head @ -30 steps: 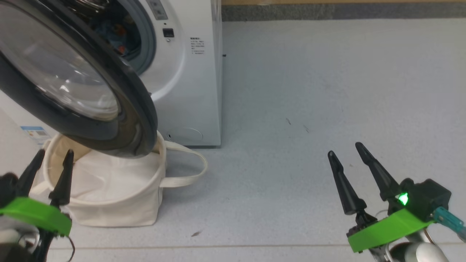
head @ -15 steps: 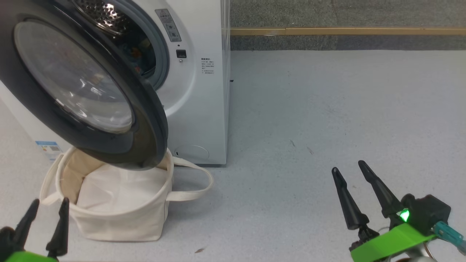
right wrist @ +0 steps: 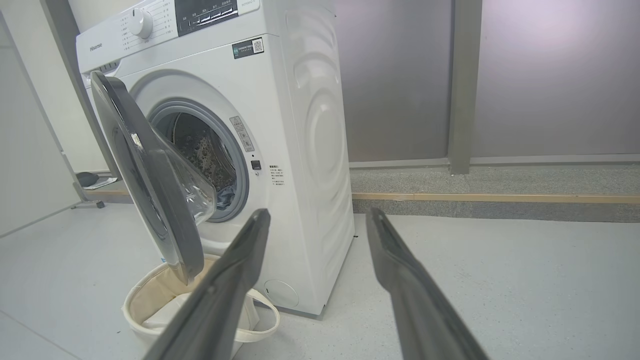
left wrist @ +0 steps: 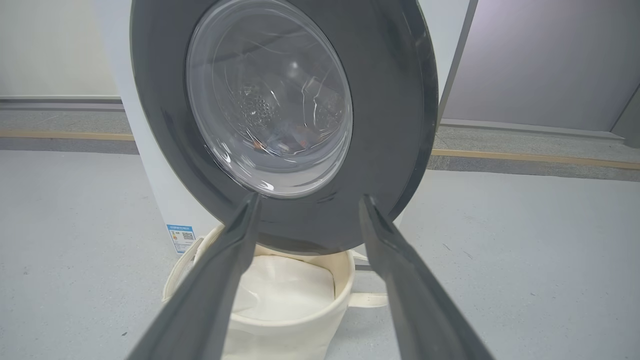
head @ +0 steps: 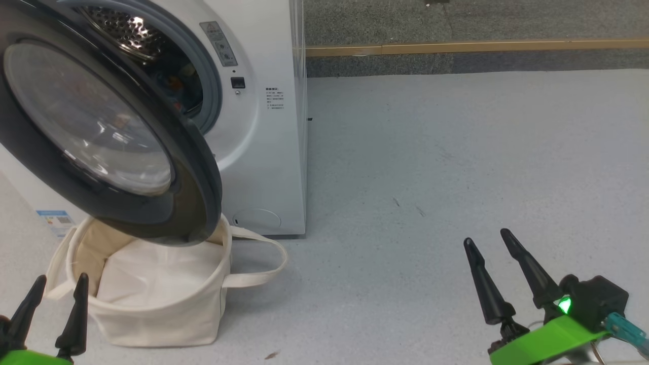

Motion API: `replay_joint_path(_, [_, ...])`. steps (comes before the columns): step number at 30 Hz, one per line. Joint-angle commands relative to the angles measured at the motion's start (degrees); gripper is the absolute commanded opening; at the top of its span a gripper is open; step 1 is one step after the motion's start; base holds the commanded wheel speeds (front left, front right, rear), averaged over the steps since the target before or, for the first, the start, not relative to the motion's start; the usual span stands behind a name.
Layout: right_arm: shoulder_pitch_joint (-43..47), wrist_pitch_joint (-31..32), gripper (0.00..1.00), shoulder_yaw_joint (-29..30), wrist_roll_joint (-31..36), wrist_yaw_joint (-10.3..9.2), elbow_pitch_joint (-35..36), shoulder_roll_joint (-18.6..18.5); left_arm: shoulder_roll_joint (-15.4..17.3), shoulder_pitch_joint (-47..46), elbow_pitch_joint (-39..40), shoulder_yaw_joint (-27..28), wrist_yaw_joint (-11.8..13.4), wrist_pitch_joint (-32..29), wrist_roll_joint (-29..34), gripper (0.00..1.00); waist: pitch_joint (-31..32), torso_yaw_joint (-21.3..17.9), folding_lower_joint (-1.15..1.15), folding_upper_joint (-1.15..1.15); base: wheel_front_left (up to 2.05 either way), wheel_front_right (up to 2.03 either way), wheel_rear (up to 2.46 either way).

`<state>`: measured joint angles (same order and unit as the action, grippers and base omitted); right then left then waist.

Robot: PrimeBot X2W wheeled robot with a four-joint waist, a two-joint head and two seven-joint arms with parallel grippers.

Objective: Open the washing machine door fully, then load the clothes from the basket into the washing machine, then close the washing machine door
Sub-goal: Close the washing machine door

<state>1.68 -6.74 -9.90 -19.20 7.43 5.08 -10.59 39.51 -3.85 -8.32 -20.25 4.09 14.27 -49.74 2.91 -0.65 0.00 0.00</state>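
Washing machine door (head: pixel 101 126) is standing swung out in the head view, its lower rim overhanging the basket (head: pixel 152 314) on the floor against the washing machine (head: pixel 263 167). The clothes (head: pixel 175 83) are lying in the drum. The left hand (head: pixel 62 277) and right hand (head: pixel 485 236) are gaping wide, holding nothing. The left wrist view is facing the door's glass bowl. The right wrist view is catching the door edge-on. It is looking stiff, heavy and glossy, so pushing on the black rim's free edge, not the slippery glass, is looking wisest.
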Motion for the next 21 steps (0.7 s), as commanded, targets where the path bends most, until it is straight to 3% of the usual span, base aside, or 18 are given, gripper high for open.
replay_joint_path(1, [-0.54, -0.84, 1.0, -0.5, -0.32, 0.06, 1.71, -0.45, 3.05, -2.35, 1.56, 3.42, 0.07, 0.73, 0.83, 1.0, -0.08, -0.07, 0.0, 0.0, 0.0, 0.0, 0.0])
replay_joint_path(9, [0.48, -1.23, 1.0, 0.77, -1.05, 0.06, 2.13, 0.23, 2.71, -2.44, 2.44, 1.56, 0.09, 0.35, 2.35, 1.0, -0.26, 1.17, 0.0, 0.0, 0.0, 0.0, 0.0])
replay_joint_path(10, [0.49, -1.37, 0.74, 0.98, -1.01, 0.06, 2.46, 0.2, 2.53, -2.6, 2.51, 1.18, 0.1, 0.23, 2.59, 1.0, -0.33, 1.59, 0.0, 0.0, 0.0, 0.0, 0.0])
replay_joint_path(11, [0.38, -1.34, 0.01, 1.06, -1.03, 0.06, 2.81, 0.16, 2.32, -2.79, 2.61, 0.82, 0.12, 0.17, 2.84, 1.0, -0.41, 2.03, 0.0, 0.0, 0.0, 0.0, 0.0])
replay_joint_path(21, [-13.58, 2.8, 0.0, -8.73, -2.93, 0.06, 3.77, -0.34, -1.08, -4.95, 3.55, -0.55, 1.43, 0.39, 4.88, 1.0, -1.66, 7.44, 0.0, 0.0, 0.0, 0.0, 0.0])
